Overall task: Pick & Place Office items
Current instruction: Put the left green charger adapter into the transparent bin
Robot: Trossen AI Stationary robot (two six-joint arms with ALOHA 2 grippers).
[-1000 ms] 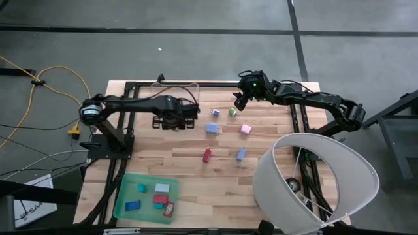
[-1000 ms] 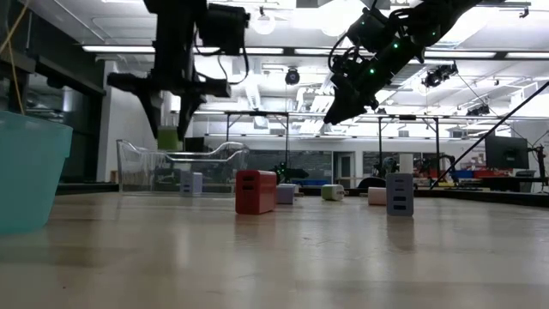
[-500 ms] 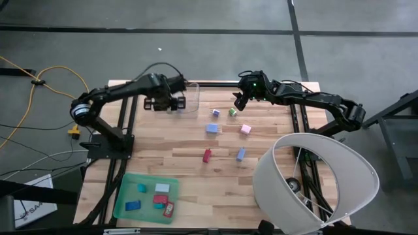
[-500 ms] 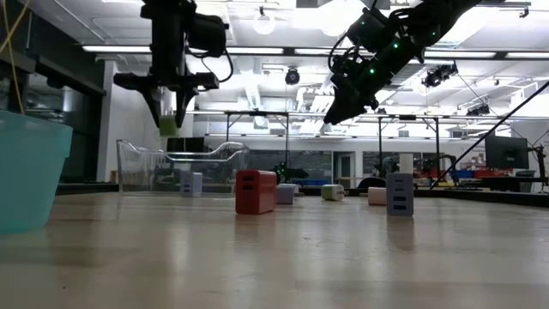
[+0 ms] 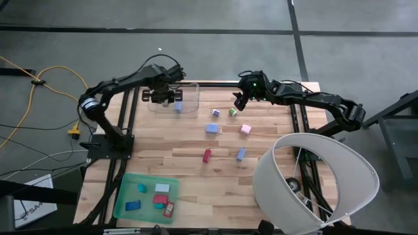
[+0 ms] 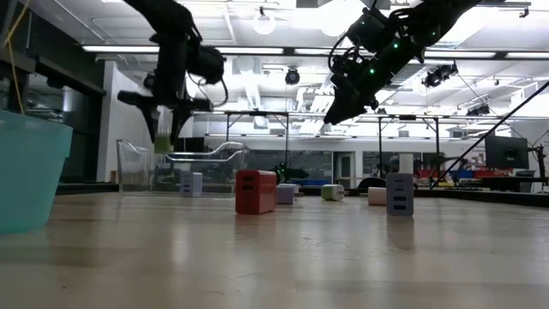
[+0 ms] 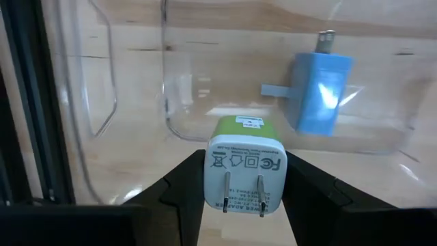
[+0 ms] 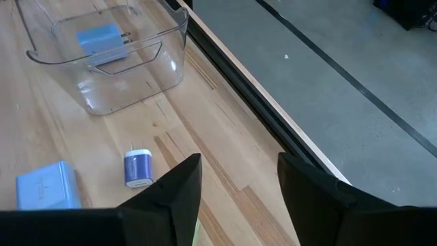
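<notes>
Green-white plug [image 7: 244, 164] clamped in left gripper [image 7: 240, 179], visible wrist-side and in the low view

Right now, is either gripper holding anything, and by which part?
The left gripper pinches a green-and-white plug adapter by its two sides, prongs facing the camera. The right gripper holds nothing.

Left arm reaches from its base at the worktop's left edge toward the far side, elbow bent, wrist turned down. Its left pincer [image 7: 244, 179] points downward, both dark fingers [image 7: 183, 188] pressed against the sides of a green-and-white plug [image 7: 244, 164], held clear of the surface. Right arm stretches along the far edge from the right, and the right pincer [image 5: 239, 101] hangs tilted downward; its fingers [image 8: 174, 188] stand apart, apparently gripping nothing.
</notes>
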